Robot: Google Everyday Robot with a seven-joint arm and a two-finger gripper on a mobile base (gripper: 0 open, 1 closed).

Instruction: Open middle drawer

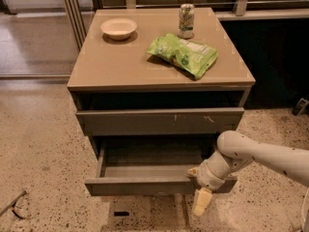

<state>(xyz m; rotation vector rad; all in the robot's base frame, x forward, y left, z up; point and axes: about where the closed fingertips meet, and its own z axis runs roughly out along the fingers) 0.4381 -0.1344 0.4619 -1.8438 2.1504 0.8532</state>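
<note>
From my seat, the middle drawer (145, 185) sits at about 6 o'clock in the view. It stands part-way out of the cabinet, and its shallow, empty-looking tray shows behind a plain, flat, matte grey-brown front with no handle and no marking. The gripper (198, 187) is at the 3 o'clock end of that front, against its upper edge, with a cream-coloured tip hanging down past the lower edge. It is not clamped there. The smooth, rounded white arm (260, 153), flecked with small dark dots, comes in from 4 o'clock. At 12 o'clock from the open drawer is the top drawer (159, 121), closed. It has the same flat grey-brown finish but carries short white scratches toward its 3 o'clock side. Above it the cabinet top (120, 62) is a smooth tan slab with squared edges. A shallow round cream bowl (119, 28) sits on it at 11 o'clock and a slim can (186, 21) stands upright at 12 o'clock. Just beside the can, at 1 o'clock, lies a crinkled green bag (183, 54) with white patches. I cannot read the print on either the can or the bag. The floor (43, 168) around the cabinet is pale speckled stone.
</note>
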